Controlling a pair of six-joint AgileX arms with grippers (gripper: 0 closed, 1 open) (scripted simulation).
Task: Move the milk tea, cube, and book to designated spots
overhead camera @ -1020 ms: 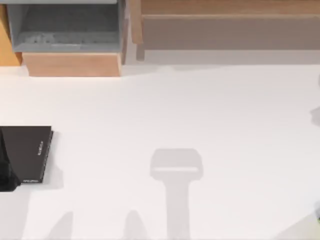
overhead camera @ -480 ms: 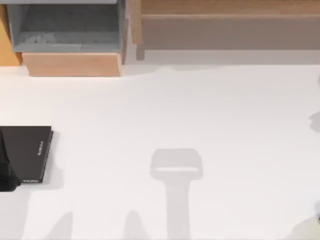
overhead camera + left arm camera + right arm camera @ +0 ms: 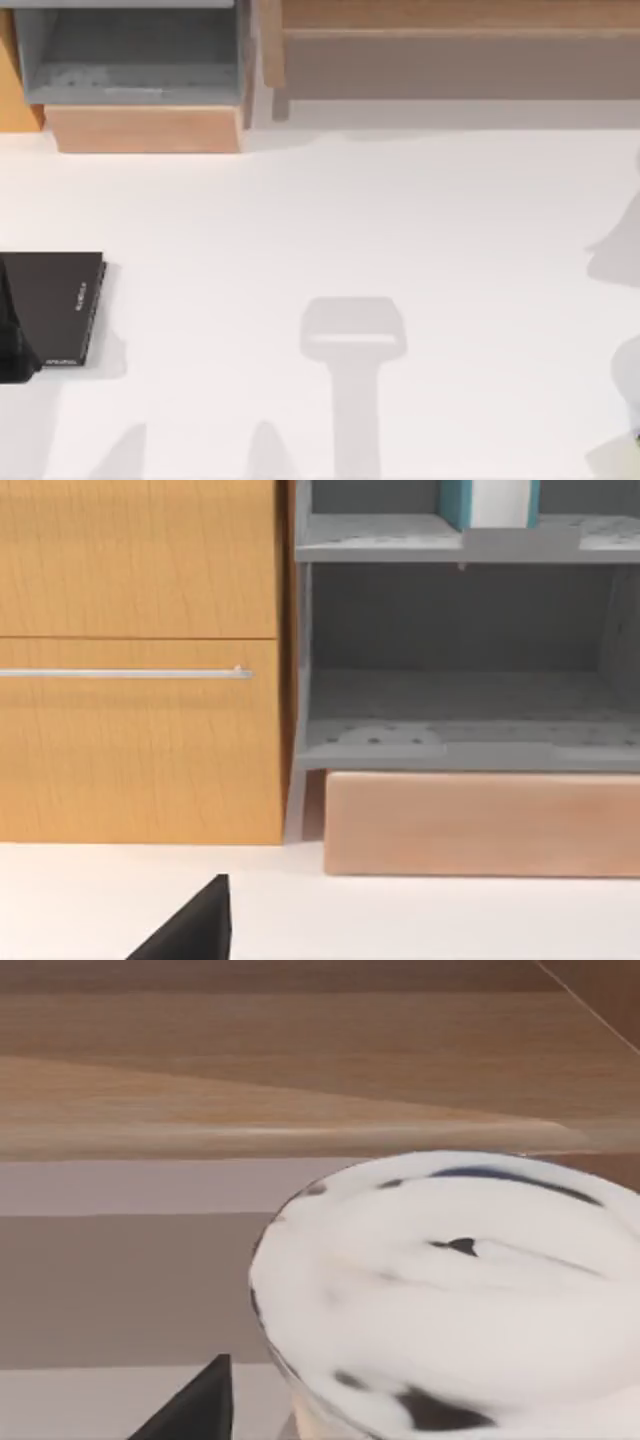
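White table (image 3: pixel 330 220), right-edge shadows grown, black book (image 3: pixel 55 305) unmoved

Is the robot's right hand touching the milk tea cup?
Cannot tell. The right wrist view shows the milk tea very near its camera, with one dark fingertip beside it, but no contact or gap shows plainly.

Small white lettering runs along the spine edge of the black book (image 3: pixel 52 305) lying at the desk's left side, and another small white mark sits at that cover's near corner; both are too small to read. The milk tea (image 3: pixel 455 1290) lid carries dark blotches, not letters. Nothing else bears writing
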